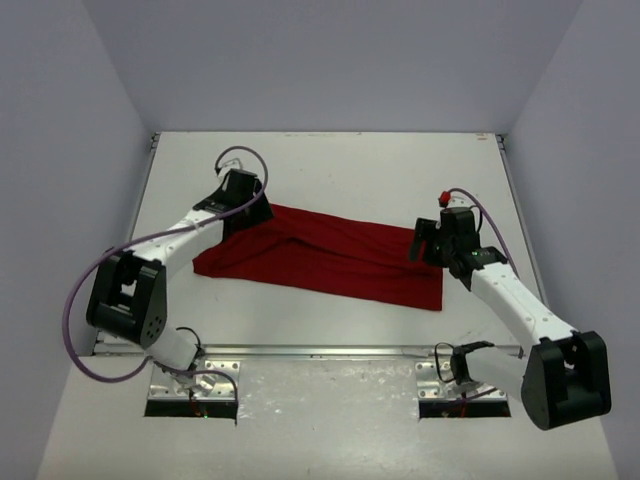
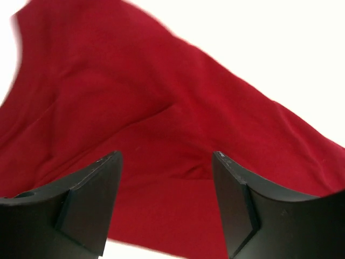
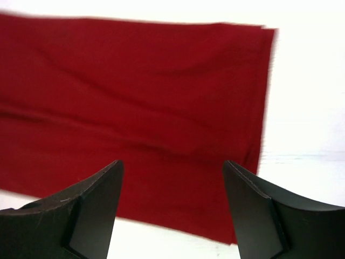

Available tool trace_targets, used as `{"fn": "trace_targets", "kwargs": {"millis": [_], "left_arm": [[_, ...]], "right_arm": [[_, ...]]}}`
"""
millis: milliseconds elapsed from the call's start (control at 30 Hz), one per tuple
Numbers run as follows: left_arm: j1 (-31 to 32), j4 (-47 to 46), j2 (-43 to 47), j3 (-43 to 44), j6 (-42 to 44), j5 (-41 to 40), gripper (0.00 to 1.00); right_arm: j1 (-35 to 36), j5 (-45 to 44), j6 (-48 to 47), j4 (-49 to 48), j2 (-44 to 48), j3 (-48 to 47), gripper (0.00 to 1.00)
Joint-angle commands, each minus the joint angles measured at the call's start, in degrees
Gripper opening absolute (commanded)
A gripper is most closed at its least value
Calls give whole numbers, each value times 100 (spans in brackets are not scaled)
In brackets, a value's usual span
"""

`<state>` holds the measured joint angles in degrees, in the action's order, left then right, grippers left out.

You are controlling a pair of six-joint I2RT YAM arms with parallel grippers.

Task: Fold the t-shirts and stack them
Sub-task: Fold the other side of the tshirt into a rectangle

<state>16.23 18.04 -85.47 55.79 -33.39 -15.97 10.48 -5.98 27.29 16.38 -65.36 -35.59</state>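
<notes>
Both standing open and empty, the left gripper and right gripper are hovering over opposite ends of the limp, soft t-shirt lying mid-table, likely best pinched at its corners.

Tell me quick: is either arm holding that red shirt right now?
Left gripper: open over the t-shirt, holding nothing.
Right gripper: open, holding nothing.

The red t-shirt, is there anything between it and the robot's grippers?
No, nothing visible is in the way. The left gripper hangs open over the left end of the t-shirt, and the right gripper hangs open over its right end. Both wrist views show only bare red cloth below them.
</notes>
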Motion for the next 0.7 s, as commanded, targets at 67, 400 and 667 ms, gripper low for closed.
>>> {"fn": "trace_targets", "kwargs": {"millis": [67, 400, 667], "left_arm": [[30, 322, -1057, 1099, 982, 322, 66], [29, 850, -2228, 1804, 640, -48, 48], [65, 586, -2114, 1417, 430, 209, 18]], "right_arm": [[297, 852, -197, 163, 673, 228, 75], [297, 1213, -417, 383, 1579, 343, 75], [297, 1222, -417, 348, 1562, 316, 75]]}}
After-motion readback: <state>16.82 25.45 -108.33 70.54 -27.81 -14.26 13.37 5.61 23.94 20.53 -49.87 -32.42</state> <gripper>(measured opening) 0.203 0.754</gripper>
